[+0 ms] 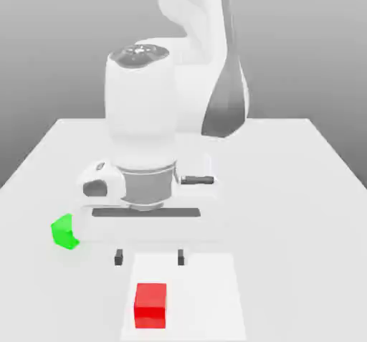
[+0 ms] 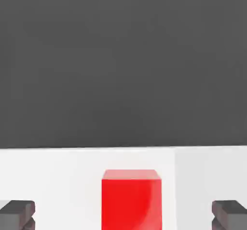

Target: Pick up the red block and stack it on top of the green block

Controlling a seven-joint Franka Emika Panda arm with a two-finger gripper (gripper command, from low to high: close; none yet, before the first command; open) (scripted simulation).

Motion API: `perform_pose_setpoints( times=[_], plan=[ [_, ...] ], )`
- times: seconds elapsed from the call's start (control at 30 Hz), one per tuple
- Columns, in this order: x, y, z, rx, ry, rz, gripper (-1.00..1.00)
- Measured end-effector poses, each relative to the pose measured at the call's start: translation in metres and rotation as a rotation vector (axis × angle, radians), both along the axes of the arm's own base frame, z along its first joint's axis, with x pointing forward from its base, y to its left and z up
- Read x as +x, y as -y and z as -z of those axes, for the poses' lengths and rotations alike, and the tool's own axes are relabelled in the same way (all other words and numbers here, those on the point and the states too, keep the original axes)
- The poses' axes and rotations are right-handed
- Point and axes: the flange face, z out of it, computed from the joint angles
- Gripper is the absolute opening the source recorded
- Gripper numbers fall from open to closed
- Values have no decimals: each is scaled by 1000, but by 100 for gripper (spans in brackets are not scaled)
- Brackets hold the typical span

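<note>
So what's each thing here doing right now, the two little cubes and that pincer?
red block: resting on the table, untouched, not lifted.
green block: resting on the table toward the exterior view's left, nothing stacked on it.
pincer: open, empty, hanging above the table with the red block between its fingers in the hand view.

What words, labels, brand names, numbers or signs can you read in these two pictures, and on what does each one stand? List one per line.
None: no readable text, number or sign appears in either view.
The red block has plain glossy faces.
The green block has plain faces too.
The table and the gripper bear no marking.
</note>
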Motion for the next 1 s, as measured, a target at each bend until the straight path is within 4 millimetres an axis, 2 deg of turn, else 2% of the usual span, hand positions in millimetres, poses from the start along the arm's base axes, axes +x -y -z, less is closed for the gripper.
perform_pose_setpoints(
  times=[0.13, 0.17, 0.4, 0.57, 0.67, 0.73, 0.83, 1.0],
  plan=[
    [-2, 1, 52, -2, -14, -1, 0],
    [-3, 1, 62, -2, -15, 0, -100],
    [-3, 1, 64, -2, -15, -1, -100],
    [-4, 3, 12, -2, -15, 1, -100],
    [-30, 50, -6, -11, -16, 57, -100],
    [-58, 97, -14, -15, -18, 133, -100],
    [-106, 147, -23, -16, -20, 218, -100],
    [-179, 185, -32, -7, -19, 290, -100]
  ],
)
